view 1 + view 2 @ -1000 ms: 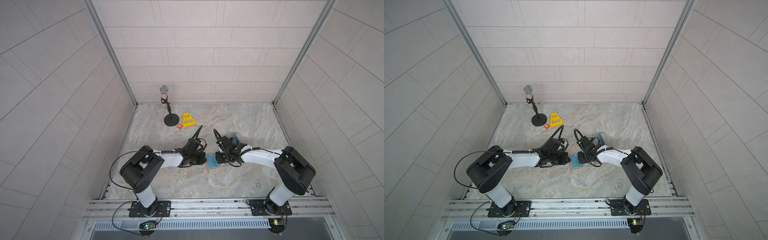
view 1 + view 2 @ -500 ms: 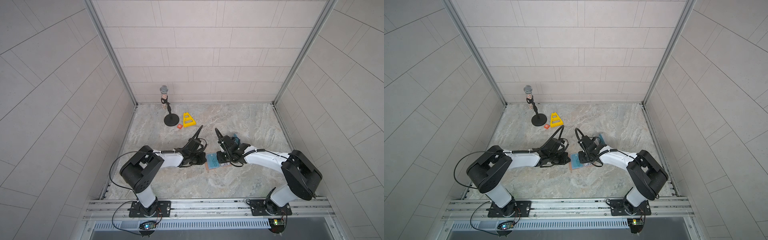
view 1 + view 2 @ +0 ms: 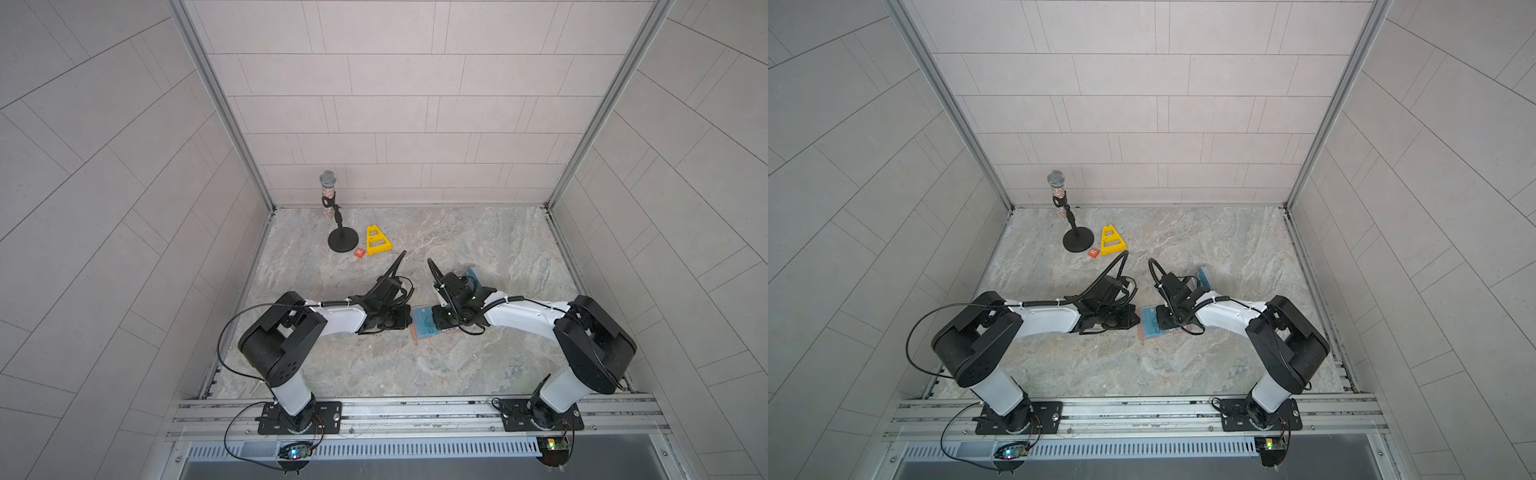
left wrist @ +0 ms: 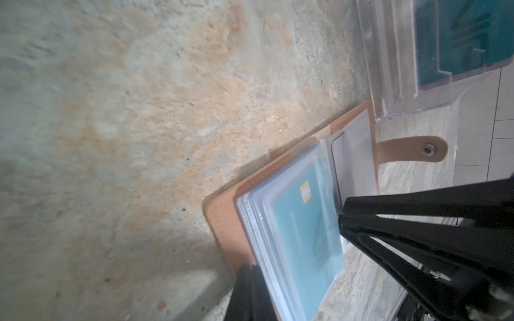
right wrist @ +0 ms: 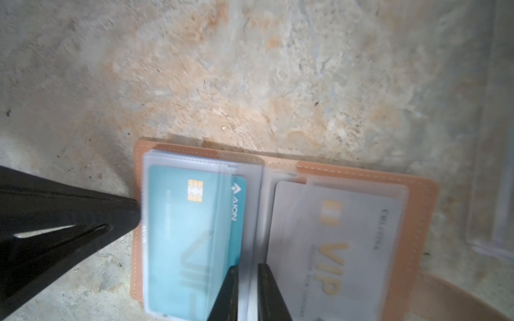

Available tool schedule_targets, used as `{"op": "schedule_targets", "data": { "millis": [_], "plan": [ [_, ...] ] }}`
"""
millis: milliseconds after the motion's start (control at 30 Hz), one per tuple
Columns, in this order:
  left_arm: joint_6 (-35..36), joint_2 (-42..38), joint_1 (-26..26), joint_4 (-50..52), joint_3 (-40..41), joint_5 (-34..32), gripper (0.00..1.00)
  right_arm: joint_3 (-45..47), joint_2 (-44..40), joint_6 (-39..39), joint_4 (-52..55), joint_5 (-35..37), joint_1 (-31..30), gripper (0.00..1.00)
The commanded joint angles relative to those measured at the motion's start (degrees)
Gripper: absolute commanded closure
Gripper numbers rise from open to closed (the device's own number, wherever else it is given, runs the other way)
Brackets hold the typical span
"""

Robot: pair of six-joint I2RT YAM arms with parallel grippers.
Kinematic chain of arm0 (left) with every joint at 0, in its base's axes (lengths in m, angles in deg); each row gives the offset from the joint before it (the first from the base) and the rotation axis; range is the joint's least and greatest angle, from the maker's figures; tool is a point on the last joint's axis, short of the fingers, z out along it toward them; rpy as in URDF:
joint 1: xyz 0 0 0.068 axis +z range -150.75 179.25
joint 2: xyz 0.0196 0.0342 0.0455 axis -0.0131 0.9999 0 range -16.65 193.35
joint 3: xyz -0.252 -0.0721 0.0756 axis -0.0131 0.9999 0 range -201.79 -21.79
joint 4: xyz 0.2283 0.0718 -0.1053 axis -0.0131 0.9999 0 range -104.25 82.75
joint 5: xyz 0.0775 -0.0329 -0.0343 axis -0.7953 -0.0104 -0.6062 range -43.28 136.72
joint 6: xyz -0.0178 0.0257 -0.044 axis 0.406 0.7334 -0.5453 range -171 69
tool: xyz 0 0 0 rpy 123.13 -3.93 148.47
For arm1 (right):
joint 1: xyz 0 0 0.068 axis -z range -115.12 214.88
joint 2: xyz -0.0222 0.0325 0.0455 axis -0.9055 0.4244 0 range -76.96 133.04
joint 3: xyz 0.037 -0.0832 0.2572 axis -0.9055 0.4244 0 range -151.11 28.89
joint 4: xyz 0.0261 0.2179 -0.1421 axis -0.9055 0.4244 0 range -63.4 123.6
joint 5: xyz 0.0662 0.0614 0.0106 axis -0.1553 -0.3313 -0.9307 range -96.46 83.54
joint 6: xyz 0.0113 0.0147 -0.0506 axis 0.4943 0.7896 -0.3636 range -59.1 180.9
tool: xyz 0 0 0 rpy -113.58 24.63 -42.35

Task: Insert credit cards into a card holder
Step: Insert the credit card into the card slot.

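Two grippers meet low in the middle of both top views. My left gripper (image 3: 405,322), jaws together, touches the left edge of the open card holder (image 3: 414,336), which lies flat. A light blue card (image 5: 189,236) sits in its left page. My right gripper (image 5: 250,291) straddles a clear sleeve (image 5: 251,194), fingers barely apart; I cannot tell whether it pinches.

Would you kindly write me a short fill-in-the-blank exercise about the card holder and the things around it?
1. The card holder lies ____ on the table.
2. The pale card inside it bears the gold letters ____.
3. The light blue card, beside the clear sleeve that the right gripper straddles, carries a gold ____.
4. The orange tile is marked with the letter ____.

Missing words: open; VIP; chip; R.
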Motion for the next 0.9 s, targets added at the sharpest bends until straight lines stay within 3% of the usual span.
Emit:
{"op": "schedule_targets", "data": {
  "millis": [0, 433, 867],
  "plan": [
    [0.96, -1.16, 0.18, 5.57, 0.99, -2.04, 0.99, -0.13, 0.99, -0.10, -0.26, 1.26, -0.20, 0.84],
    [0.63, -3.72, 0.00, 2.34, 1.39, 1.71, 0.90, 0.87, 2.12, 0.25, -1.66, 1.06, -0.20, 0.84],
    [-1.33, -1.18, -0.87, -0.97, 0.84, 3.22, 0.97, 1.51, 3.08, 0.33, -1.66, 1.63, -0.20, 0.85]
  ]
}}
